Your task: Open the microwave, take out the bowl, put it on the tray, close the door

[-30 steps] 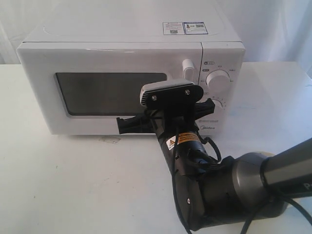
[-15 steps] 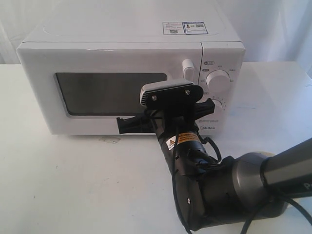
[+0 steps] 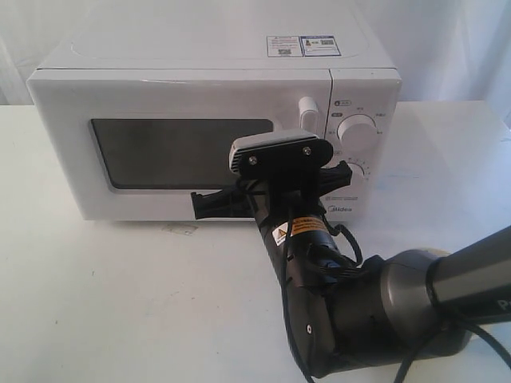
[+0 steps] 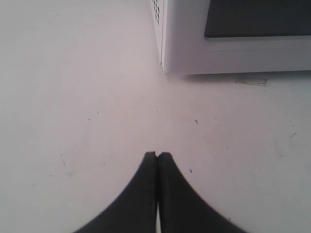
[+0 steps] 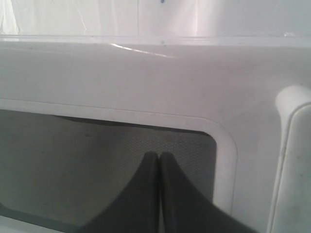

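The white microwave [image 3: 200,80] stands at the back of the table with its door [image 3: 184,100] closed flat. The bowl is hidden and only the edge of the beige tray shows from behind my right arm in the exterior view. My right arm [image 3: 303,239] reaches up to the front of the door. Its wrist camera mount hides the fingers in the exterior view. In the right wrist view my right gripper [image 5: 159,155] is shut and empty, close before the dark window [image 5: 97,155], with the white bar handle [image 5: 294,160] off to one side. My left gripper [image 4: 158,155] is shut and empty over the bare table, short of the microwave's lower corner [image 4: 167,68].
Two round dials [image 3: 357,130] sit on the control panel right of the handle [image 3: 307,112]. A small patch of tape [image 3: 180,229] lies on the white table [image 3: 120,303] just before the microwave. A white curtain hangs behind.
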